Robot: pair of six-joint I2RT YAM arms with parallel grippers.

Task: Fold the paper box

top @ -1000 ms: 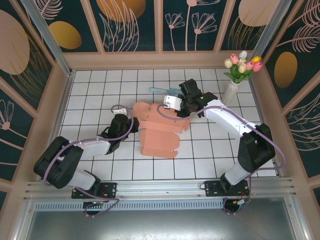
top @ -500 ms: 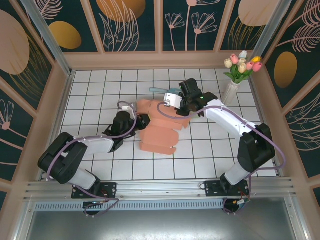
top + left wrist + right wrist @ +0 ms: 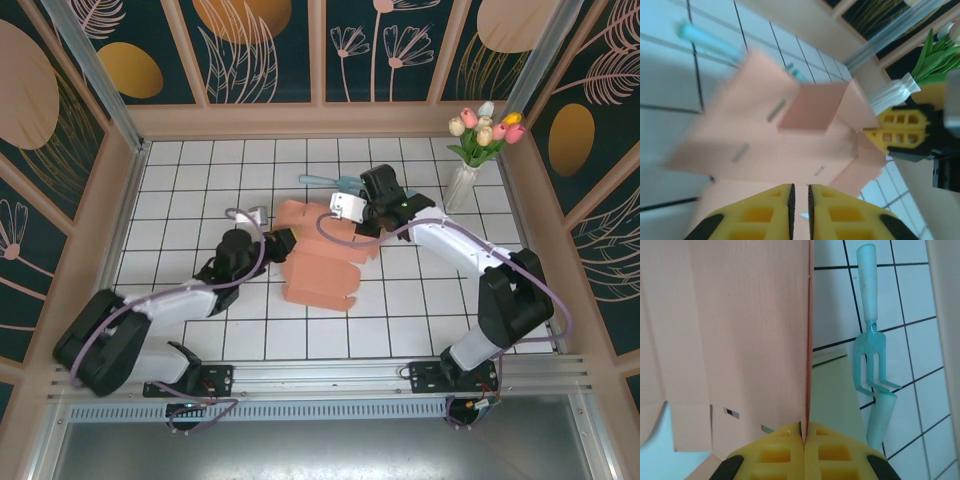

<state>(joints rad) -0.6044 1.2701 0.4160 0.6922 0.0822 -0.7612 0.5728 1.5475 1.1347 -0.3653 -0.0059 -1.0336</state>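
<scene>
Paper box [image 3: 318, 265] lies partly flat at mid-frame. Left gripper [image 3: 282, 241] is at its left edge and right gripper [image 3: 348, 225] at its upper part. A tulip vase [image 3: 462, 186] stands upper right.

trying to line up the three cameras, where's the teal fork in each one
top external: the teal fork lies on the tiles just behind the paper box.
left wrist: the fork is a blurred streak at upper left, beyond the box.
right wrist: the fork lies at right, beside the box's edge-on flap.
shared landmark: the paper box.
</scene>
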